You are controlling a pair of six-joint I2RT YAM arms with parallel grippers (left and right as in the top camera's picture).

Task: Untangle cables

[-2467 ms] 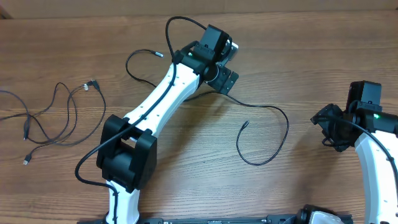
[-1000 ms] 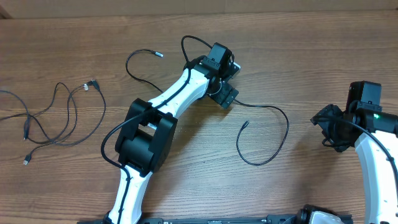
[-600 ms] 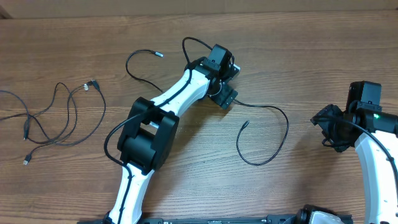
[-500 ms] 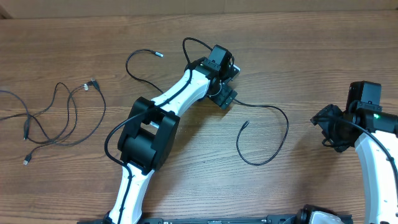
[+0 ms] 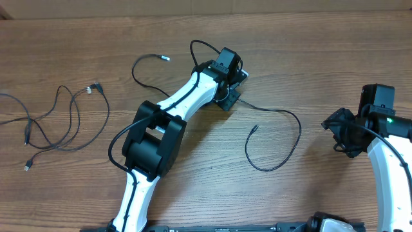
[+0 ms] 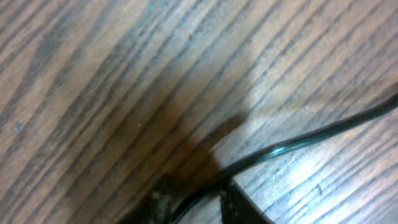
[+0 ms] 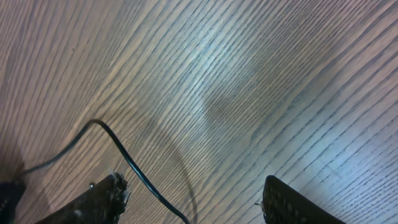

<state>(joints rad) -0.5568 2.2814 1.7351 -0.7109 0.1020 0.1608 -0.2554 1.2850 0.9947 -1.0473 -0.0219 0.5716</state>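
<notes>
One thin black cable (image 5: 283, 115) runs from a plug (image 5: 166, 58) at the upper left, under my left arm, then loops right and down to a free end (image 5: 255, 127). My left gripper (image 5: 227, 98) sits low on the table over its middle. In the left wrist view this cable (image 6: 298, 143) passes between the narrowed fingers (image 6: 239, 208) of the left gripper (image 6: 196, 206), which is still closing on it. More cables (image 5: 58, 122) lie in a loose tangle at the far left. My right gripper (image 5: 340, 134) hovers at the right, open (image 7: 196, 202), apart from the loop.
A thin black cord (image 7: 134, 171) crosses the right wrist view close to one finger (image 7: 102, 199); I cannot tell whether it is a task cable. The left arm's white links (image 5: 187, 96) stretch diagonally across the wooden table (image 5: 322, 51).
The left gripper's jaws have closed in on the cable. The cable's plug end and right-hand loop have shifted slightly to the right. The right arm has not moved.
</notes>
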